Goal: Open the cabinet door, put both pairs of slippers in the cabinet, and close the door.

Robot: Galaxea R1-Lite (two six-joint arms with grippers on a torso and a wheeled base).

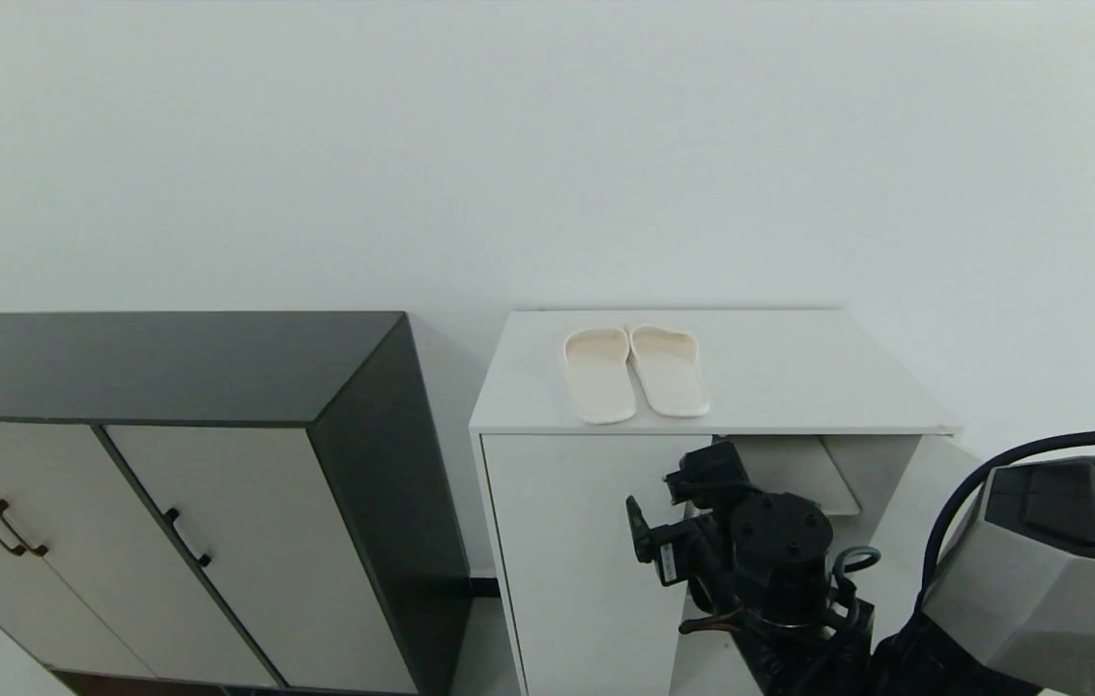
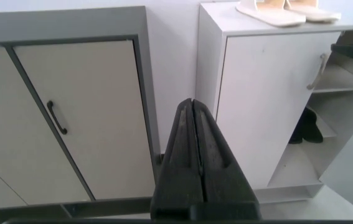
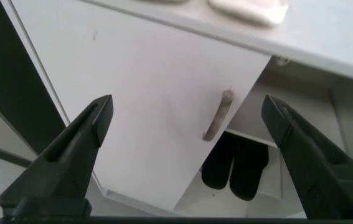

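- The white cabinet (image 1: pixel 798 372) has its right half open to the shelves, giving me room to load; its left door (image 1: pixel 586 551) is closed.
- The cream slippers (image 1: pixel 668 372) lie side by side on top of it.
- What I take for black slippers (image 3: pixel 235 168) sit on a lower shelf inside.
- My right gripper (image 3: pixel 187 104) is spread wide and empty, squared to the handle (image 3: pixel 218 115).
- My left gripper (image 2: pixel 193 102) is pressed closed on nothing.

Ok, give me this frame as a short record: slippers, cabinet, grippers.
cream slippers: side by side on top of white cabinet
black slippers: inside its open right half
door: covers left half
right gripper: open, facing door's handle
left gripper: shut, clear of both cabinets
dark cabinet: left of white one, doors shut
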